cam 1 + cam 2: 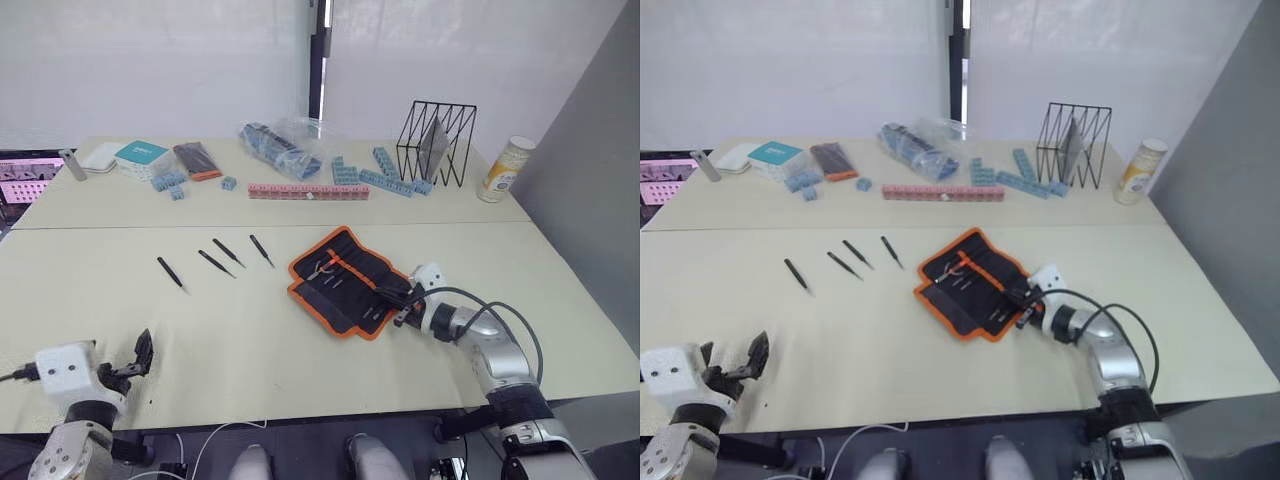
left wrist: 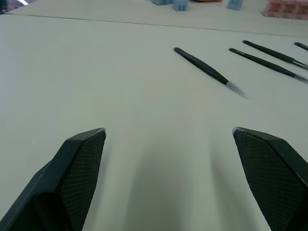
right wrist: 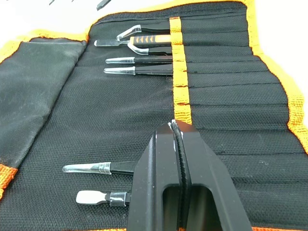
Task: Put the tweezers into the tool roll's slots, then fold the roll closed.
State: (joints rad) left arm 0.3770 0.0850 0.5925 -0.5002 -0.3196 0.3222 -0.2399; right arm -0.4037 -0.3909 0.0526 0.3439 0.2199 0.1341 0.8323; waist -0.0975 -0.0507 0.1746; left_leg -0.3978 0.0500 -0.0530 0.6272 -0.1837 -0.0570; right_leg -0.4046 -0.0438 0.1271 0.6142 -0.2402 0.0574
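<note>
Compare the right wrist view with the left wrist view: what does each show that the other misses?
Right wrist: the right hand, fingers shut, over the open tool roll, with several capped tools already in its slots beside the orange strip. Left wrist: the left hand, fingers wide open, over bare table, with loose tweezers ahead. Shared: little beyond the table surface.

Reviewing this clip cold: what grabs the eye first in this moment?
The open tool roll, black with orange trim, lies mid-table with several tools already in its slots, and the right gripper, fingers shut, sits over its inner face. To the robot's left of it, four loose tweezers lie in a row on the bare table. The left gripper hangs open near the table's front edge.
</note>
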